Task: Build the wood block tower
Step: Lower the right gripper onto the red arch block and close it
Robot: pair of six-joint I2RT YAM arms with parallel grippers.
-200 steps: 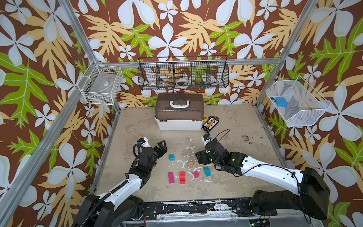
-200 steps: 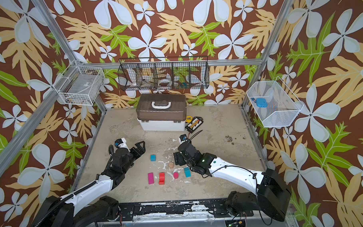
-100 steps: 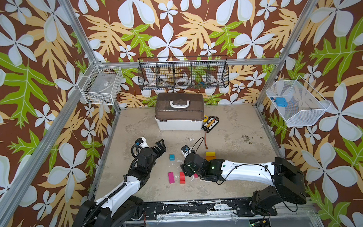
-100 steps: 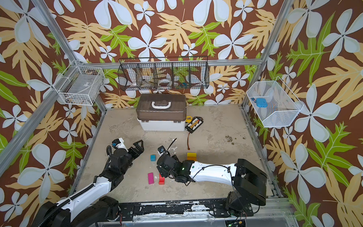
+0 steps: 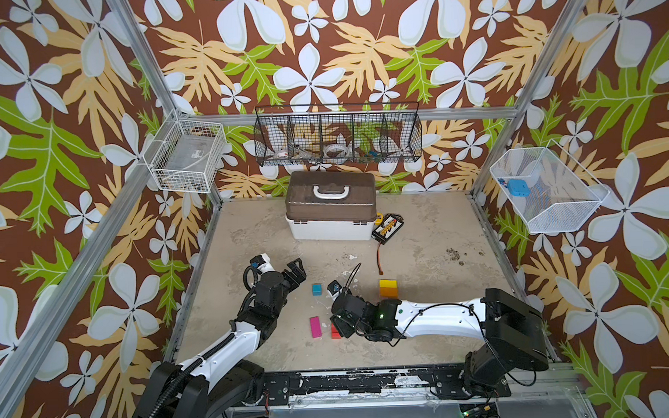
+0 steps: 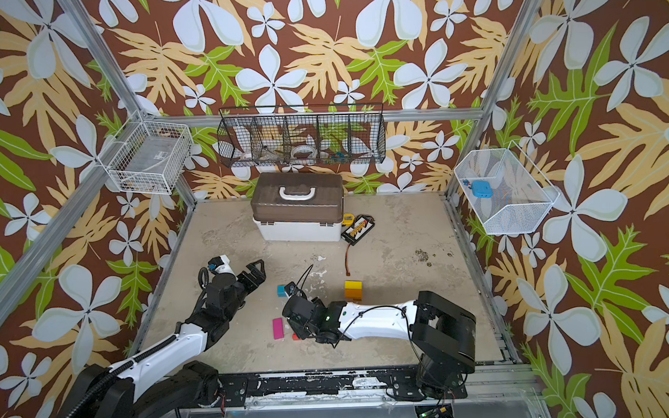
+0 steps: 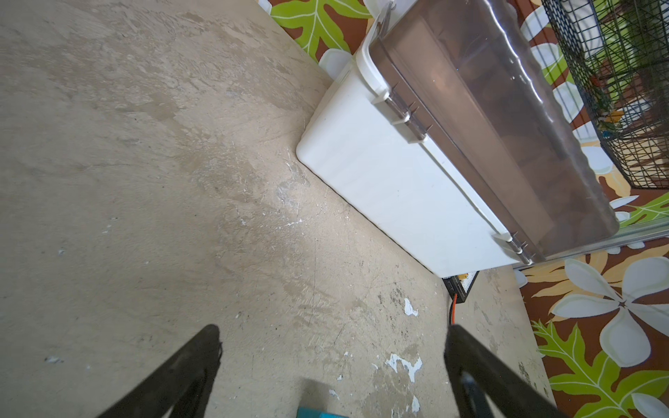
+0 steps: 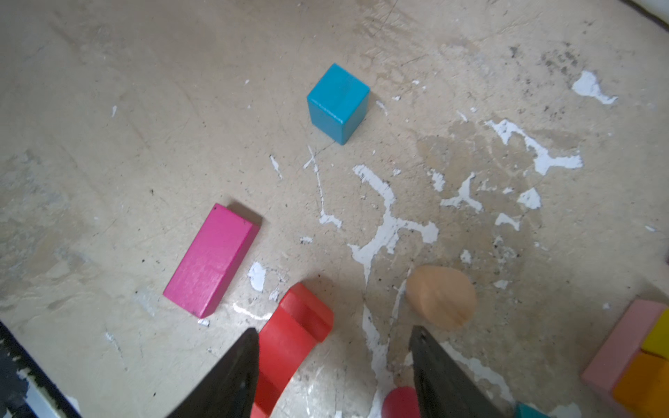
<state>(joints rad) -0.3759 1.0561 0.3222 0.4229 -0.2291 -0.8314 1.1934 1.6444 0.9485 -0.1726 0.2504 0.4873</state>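
The white box [image 5: 328, 229] is standing well beyond both grippers at the back, clear of the patch where the stacking is going on.

The left gripper [image 5: 297, 270] is hovering with its jaws spread wide and nothing between them. It is probably waiting aside so that the two arms are not crowding each other. The teal cube [image 5: 317, 289] is lying just beside it, only a sliver showing short of its fingertips in the left wrist view.

The right gripper [image 8: 333, 330] is reaching low across the middle, jaws apart and holding nothing yet. It is straddling the red block [image 8: 295, 333], which is lying close against one finger. That looks like lining up for a pick.

The tower start [image 5: 388, 287], yellow over orange, is standing behind this gripper, alongside its forearm, so a picked block will have to be carried back there. A pink block [image 8: 622, 343] is touching it, though I cannot tell which piece is bearing which.

The magenta bar [image 8: 211, 258] is lying flat just outside the jaw nearer the red block, apart from it and free for a later pick. A tan piece [image 8: 441, 296] is sitting just past the other fingertip, near enough to get nudged if the jaws drift. A red cylinder [image 8: 400, 401] is showing between the fingers, back toward the palm.
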